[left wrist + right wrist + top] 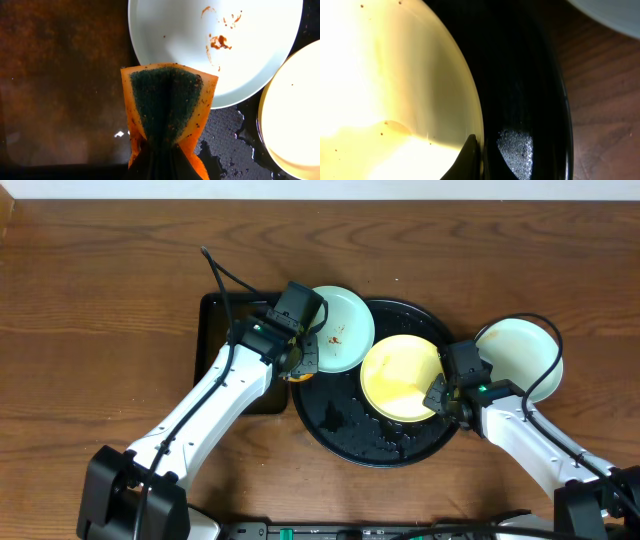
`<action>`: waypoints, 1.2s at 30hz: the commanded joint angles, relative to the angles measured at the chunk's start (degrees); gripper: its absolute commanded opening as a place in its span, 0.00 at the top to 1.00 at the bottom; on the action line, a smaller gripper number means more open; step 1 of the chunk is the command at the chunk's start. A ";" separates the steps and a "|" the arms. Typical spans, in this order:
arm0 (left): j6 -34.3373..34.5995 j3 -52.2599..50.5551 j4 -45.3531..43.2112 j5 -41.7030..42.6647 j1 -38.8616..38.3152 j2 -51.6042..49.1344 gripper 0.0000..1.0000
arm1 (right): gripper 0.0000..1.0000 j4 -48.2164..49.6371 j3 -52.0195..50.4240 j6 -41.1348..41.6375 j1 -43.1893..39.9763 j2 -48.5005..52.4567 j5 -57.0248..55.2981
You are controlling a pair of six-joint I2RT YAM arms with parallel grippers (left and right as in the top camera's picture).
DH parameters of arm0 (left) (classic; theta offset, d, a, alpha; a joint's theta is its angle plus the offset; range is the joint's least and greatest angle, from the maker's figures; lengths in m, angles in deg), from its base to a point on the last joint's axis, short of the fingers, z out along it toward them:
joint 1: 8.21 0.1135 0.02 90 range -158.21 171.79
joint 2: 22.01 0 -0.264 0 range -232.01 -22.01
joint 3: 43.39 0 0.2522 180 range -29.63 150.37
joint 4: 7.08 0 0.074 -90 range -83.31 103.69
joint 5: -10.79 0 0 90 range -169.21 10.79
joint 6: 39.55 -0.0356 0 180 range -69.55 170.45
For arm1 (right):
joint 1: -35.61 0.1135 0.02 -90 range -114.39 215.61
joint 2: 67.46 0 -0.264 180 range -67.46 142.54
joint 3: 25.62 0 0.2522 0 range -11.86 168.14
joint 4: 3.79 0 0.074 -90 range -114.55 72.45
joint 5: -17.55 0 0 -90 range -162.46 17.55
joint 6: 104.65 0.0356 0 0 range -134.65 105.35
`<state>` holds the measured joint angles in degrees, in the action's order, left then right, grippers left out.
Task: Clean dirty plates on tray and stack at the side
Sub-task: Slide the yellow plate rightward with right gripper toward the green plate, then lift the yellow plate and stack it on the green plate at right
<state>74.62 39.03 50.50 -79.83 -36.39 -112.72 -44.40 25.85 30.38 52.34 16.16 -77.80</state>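
Note:
The round black tray (340, 430) holds a pale yellow plate (398, 375), tilted up at its right edge, and a mint-green plate (345, 330) with brown specks at the upper left. My right gripper (441, 393) is shut on the yellow plate's rim (465, 100). My left gripper (300, 365) is shut on an orange sponge with a dark green scrub face (167, 107), held just below the dirty mint plate (215, 45). A second mint-green plate (520, 350) lies on the wood tabletop right of the tray.
A rectangular black tray (215, 340) sits left of the round tray, under my left arm. Water and dark specks wet the round tray's floor (225, 150). Cables run over both arms. Bare wood tabletop (100, 330) lies to the far left and right.

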 commanded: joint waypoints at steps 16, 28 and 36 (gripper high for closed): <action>-0.28 -0.09 0.33 -1.16 0.15 0.92 0.92 | 0.99 2.82 -0.11 -34.32 -0.79 -23.69 -16.76; -0.31 -0.09 0.31 -1.16 0.15 0.92 0.91 | 0.99 20.76 -0.11 -67.17 6.10 -24.52 -29.64; -0.31 -0.09 0.28 -1.16 0.15 0.92 0.91 | 0.99 23.28 -0.11 -75.60 16.44 -24.46 -41.79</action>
<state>74.62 39.03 50.58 -79.85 -36.39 -112.72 -21.87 25.59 -40.32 66.44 -7.60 -110.58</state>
